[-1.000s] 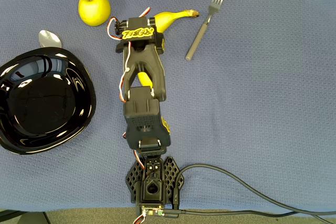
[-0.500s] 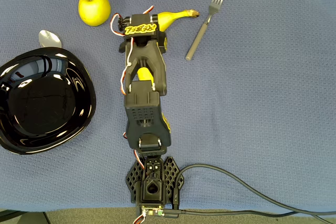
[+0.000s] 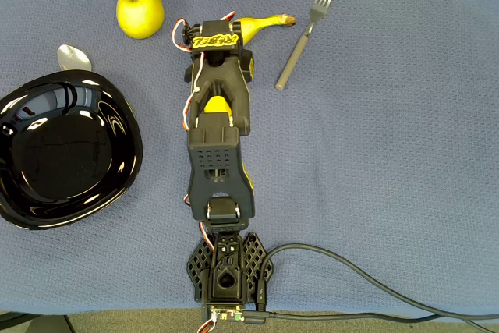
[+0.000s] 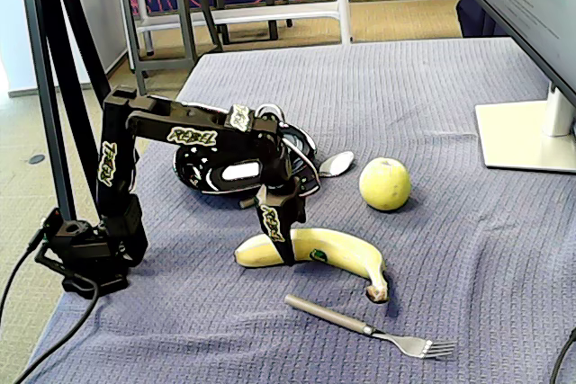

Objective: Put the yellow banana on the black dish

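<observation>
The yellow banana [image 4: 335, 250] lies flat on the blue cloth, its brown stem tip pointing right toward the fork. In the overhead view the banana [image 3: 263, 24] sticks out to the right of my gripper's body. My gripper [image 4: 274, 242] is lowered over the banana's left end, open, with one finger in front of the fruit and the other behind it. The black dish [image 3: 117, 118] sits at the left edge, well apart from the banana. In the fixed view the dish [image 4: 304, 152] is mostly hidden behind my arm.
A yellow-green apple [image 3: 140, 12] sits left of the banana, and a spoon [image 3: 74, 58] lies by the dish's far rim. A fork [image 3: 302, 34] lies right of the banana. A monitor foot [image 4: 526, 137] stands at the far right. My cable [image 3: 366, 282] trails along the front edge.
My gripper has moved up the overhead picture and a little right, covering more of the banana's left end. The banana, dish and cutlery have not moved.
</observation>
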Available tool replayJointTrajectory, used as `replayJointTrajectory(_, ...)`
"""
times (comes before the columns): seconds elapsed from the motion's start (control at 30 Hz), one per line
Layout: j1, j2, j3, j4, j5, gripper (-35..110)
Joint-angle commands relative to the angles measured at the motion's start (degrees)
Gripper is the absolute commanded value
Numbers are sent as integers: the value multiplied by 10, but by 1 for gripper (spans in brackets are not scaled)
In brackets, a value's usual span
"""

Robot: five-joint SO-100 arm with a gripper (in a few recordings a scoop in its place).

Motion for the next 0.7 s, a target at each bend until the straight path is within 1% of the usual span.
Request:
replayJointTrajectory(0.0,6,-3,-34,-1,-2,38)
replayJointTrajectory(0.2,6,-7,-34,-3,-4,35)
replayJointTrajectory(0.23,6,-7,-34,-3,1,30)
replayJointTrajectory(0.4,8,-7,-36,-4,0,22)
replayJointTrajectory(0.47,8,-6,-36,-8,5,11)
replayJointTrajectory(0.67,8,-4,-33,-7,4,7)
